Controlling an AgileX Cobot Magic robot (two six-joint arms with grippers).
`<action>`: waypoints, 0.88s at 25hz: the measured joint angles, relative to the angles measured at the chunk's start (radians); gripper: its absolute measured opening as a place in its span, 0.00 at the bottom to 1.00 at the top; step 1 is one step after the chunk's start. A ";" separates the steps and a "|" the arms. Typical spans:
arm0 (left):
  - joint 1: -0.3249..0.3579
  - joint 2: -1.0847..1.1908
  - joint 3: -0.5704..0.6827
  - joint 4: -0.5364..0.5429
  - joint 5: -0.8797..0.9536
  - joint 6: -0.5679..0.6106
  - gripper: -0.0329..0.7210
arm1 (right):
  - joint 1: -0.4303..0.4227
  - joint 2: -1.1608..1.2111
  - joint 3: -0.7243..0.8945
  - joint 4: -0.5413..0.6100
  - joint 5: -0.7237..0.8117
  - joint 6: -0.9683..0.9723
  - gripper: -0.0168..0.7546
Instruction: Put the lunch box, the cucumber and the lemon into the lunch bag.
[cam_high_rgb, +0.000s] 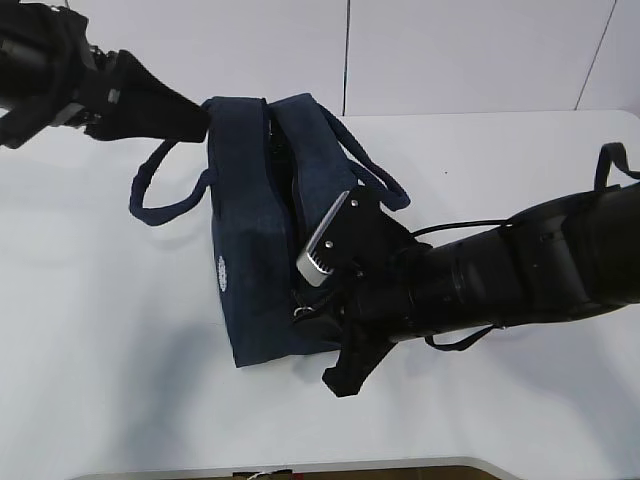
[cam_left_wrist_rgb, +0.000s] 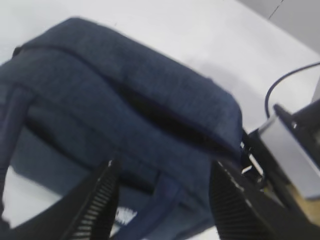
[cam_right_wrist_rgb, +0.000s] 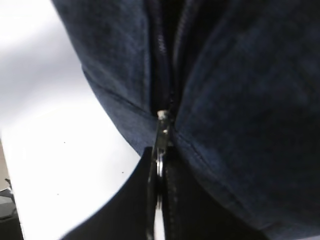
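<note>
While the lunch bag (cam_high_rgb: 250, 240) lies lengthwise toward the camera, the right gripper (cam_right_wrist_rgb: 159, 200) pinches its zipper pull (cam_right_wrist_rgb: 160, 150) at the bag's near end; the left gripper (cam_left_wrist_rgb: 162, 200) gapes over its far end.

We see the bag (cam_high_rgb: 250, 240) mid-tabletop (cam_high_rgb: 100, 350), left pincer (cam_high_rgb: 195, 120) at its far end, right pincer (cam_high_rgb: 305, 315) at its near end.

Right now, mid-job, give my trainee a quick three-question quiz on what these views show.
1. True or false: the right gripper is shut on the zipper pull of the lunch bag.
2. The left gripper is: A) open, with nothing between its fingers, B) shut on a strap handle, C) holding a lemon.
3. What color is the table?

Key: 1 true; 2 A; 3 white.
</note>
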 joint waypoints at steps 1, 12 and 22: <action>0.000 -0.010 0.000 0.044 0.000 -0.036 0.60 | 0.000 0.000 0.000 0.000 0.000 0.000 0.03; 0.000 -0.035 0.000 0.269 0.121 -0.242 0.60 | 0.000 0.000 0.000 0.000 0.017 0.002 0.03; 0.000 -0.068 0.078 0.301 0.132 -0.254 0.54 | 0.000 0.000 0.000 0.000 0.021 0.015 0.03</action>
